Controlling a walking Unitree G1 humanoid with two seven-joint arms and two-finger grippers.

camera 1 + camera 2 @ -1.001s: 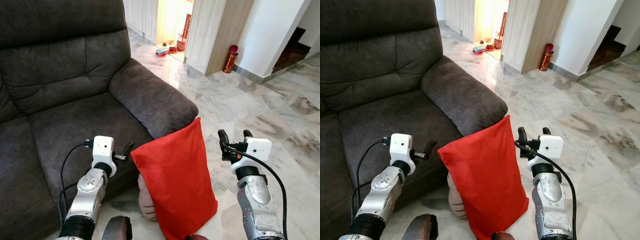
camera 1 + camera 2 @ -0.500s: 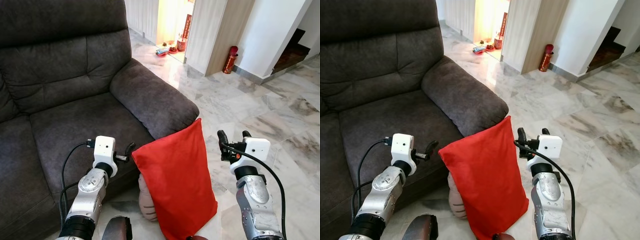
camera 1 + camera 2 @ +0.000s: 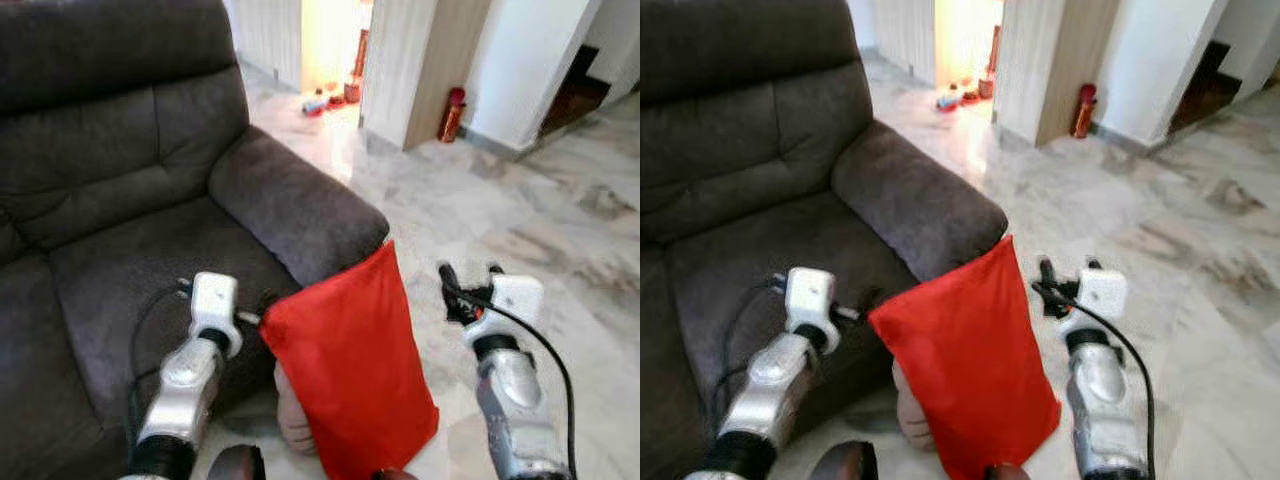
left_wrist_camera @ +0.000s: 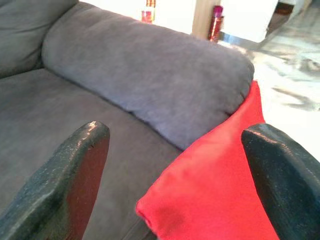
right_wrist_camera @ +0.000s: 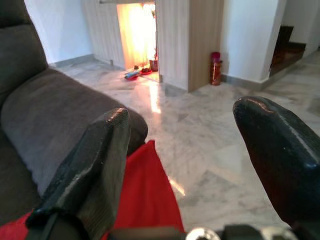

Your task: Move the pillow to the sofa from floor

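A red pillow (image 3: 350, 355) stands upright on the marble floor, leaning against the front corner of the dark grey sofa (image 3: 120, 190) under its armrest (image 3: 295, 205). My left gripper (image 3: 266, 303) hovers at the pillow's upper left corner, over the seat's front edge, its fingers (image 4: 70, 185) spread wide with the pillow's corner (image 4: 215, 190) ahead. My right gripper (image 3: 468, 282) is raised just right of the pillow's top, open and holding nothing. The right wrist view has the pillow's tip (image 5: 145, 195) low between the fingers (image 5: 90, 170).
A beige cushion-like object (image 3: 292, 410) sits on the floor behind the pillow's lower left. Marble floor (image 3: 540, 220) stretches to the right. A red canister (image 3: 451, 114) stands by a wooden pillar, and small items lie in a bright doorway (image 3: 325, 100) beyond the sofa.
The head camera has shifted and blurred slightly, so the scene sits a little lower and nearer. Both grippers keep nearly the same places beside the pillow.
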